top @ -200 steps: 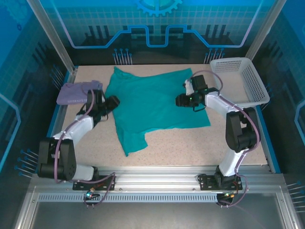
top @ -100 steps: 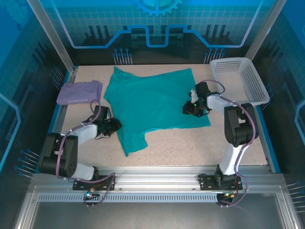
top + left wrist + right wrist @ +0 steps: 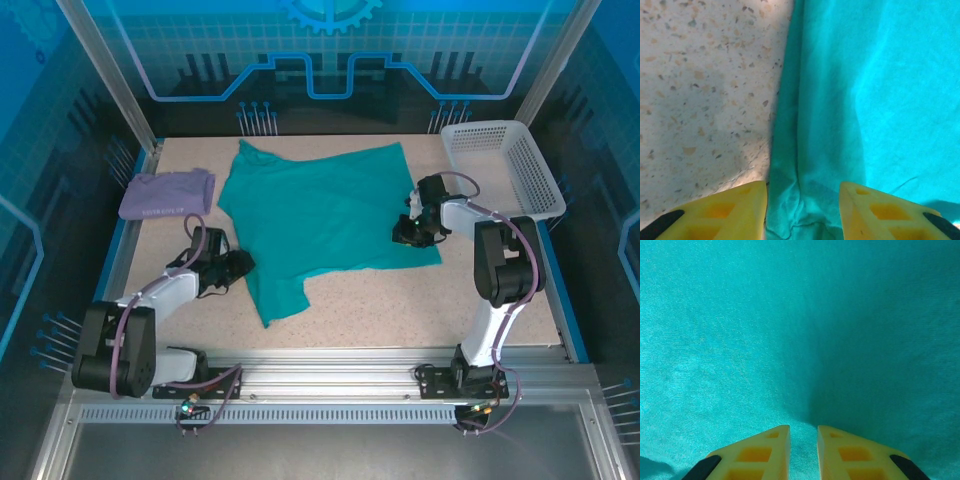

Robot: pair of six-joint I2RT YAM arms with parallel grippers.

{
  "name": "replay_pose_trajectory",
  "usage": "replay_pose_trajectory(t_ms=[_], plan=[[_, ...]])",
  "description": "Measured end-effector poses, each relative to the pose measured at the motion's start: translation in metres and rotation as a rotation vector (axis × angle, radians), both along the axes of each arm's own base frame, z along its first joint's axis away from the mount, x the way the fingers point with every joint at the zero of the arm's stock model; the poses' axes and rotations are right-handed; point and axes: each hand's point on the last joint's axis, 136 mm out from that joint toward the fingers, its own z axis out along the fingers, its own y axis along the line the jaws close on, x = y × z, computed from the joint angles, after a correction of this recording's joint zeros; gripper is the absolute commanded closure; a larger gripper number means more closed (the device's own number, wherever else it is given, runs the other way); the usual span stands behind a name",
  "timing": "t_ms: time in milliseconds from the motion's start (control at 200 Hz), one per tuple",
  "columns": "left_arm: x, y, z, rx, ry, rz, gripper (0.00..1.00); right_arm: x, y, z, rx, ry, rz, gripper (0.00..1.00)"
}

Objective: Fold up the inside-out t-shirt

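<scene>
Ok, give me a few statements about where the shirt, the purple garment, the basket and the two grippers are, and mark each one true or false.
1. The teal t-shirt lies spread out on the table. True.
2. The lavender garment sits inside the white basket. False: it lies on the table at the far left, and the basket is at the far right.
3. The left gripper is at the shirt's left edge. True.
4. The right gripper hangs over the basket. False: it is down at the shirt's right side, over teal cloth.
</scene>
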Motion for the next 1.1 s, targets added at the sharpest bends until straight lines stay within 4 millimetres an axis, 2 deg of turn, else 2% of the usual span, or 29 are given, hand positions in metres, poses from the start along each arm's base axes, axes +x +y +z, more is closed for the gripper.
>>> replay_pose_trajectory(t_ms=[285,450,550,650,800,925,1100], plan=[[-0.007,0.006,-0.007,0.033,0.024,0.012,0.72,-0.002,0.0,-0.002,0.0,0.005,0.0,0.79],[-0.007,0.004,-0.022,0.029,0.066,0.006,0.78,-0.004,-0.001,-0.004,-0.001,0.012,-0.002,0.79],[-0.006,0.005,-0.023,0.028,0.072,0.008,0.86,-0.004,-0.003,-0.004,-0.001,0.013,-0.007,0.8],[-0.007,0.007,-0.025,0.039,0.078,0.008,1.0,-0.005,-0.008,-0.006,-0.003,0.019,-0.018,0.83],[-0.005,0.007,-0.019,0.048,0.053,-0.002,1.0,-0.007,-0.025,-0.01,-0.019,0.032,-0.054,0.89],[-0.003,0.008,-0.004,0.051,-0.001,0.004,1.0,-0.01,-0.039,-0.011,-0.035,0.035,-0.088,0.92],[-0.011,0.012,0.009,0.051,-0.041,0.019,1.0,-0.018,-0.051,-0.011,-0.045,0.043,-0.119,0.93]])
